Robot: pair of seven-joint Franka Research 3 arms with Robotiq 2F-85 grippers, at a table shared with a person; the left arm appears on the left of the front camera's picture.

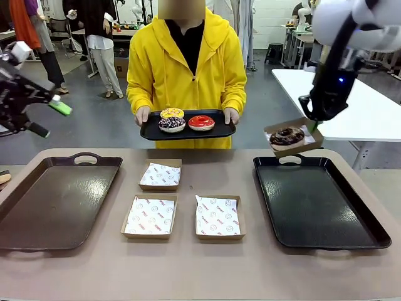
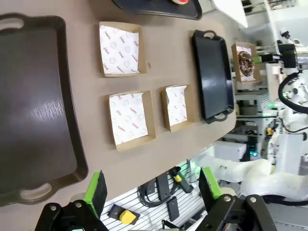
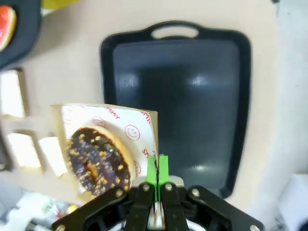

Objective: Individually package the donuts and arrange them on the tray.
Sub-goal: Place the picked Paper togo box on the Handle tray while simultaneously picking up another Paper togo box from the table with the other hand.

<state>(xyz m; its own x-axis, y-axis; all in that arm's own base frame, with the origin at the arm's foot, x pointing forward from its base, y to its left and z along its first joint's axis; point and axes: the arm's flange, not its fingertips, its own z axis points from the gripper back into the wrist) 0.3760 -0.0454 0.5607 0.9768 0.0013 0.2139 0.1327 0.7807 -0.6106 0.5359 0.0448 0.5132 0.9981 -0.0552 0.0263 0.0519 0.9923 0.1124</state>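
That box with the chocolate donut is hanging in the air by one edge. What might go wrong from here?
1. The right gripper pinches the box by one wall only, and it hangs tilted, so the chocolate donut might slide out, or the box might slip free.
2. The box hangs near the edge of the right tray, not over its middle. Set down there, it may catch the rim and tip.

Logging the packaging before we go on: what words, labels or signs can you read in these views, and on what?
Nothing can be read for certain.
On the liner of the box in the right gripper: red words, too blurred to read, and smiley-face signs.
On three other liners: red print, too small to read.
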